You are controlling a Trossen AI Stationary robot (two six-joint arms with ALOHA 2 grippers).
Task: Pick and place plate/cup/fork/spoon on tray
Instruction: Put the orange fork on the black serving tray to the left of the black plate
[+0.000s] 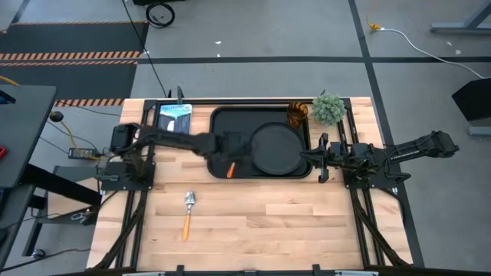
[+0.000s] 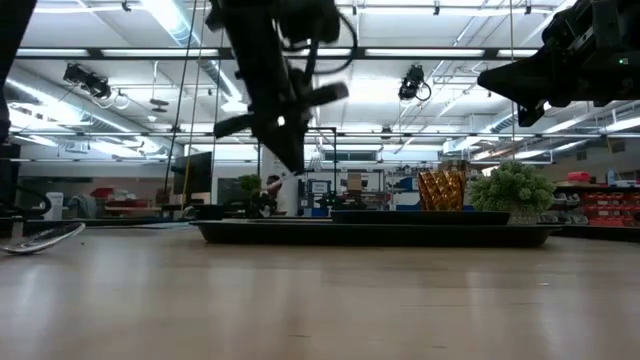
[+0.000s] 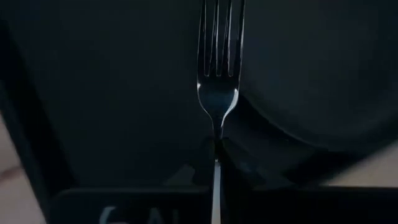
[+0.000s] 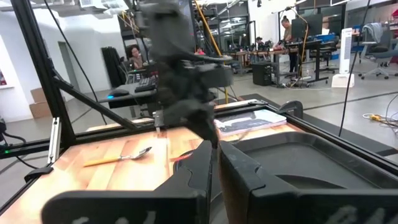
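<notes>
We see left tool [image 1: 232, 157] gripping fork [image 3: 219, 74] over tray [image 1: 222, 123] | right tool [image 1: 316, 157] closed beside tray | spoon [image 1: 188, 208] on tabletop [image 1: 268, 222]

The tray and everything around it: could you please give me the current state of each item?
tray: flat on the table, holding the plate.
plate: lying flat in the tray.
cup: upright at the tray's far corner.
fork: held by the left hand above the tray.
spoon: lying on the table, outside the tray.
right hand: shut, empty, beside the tray.
</notes>
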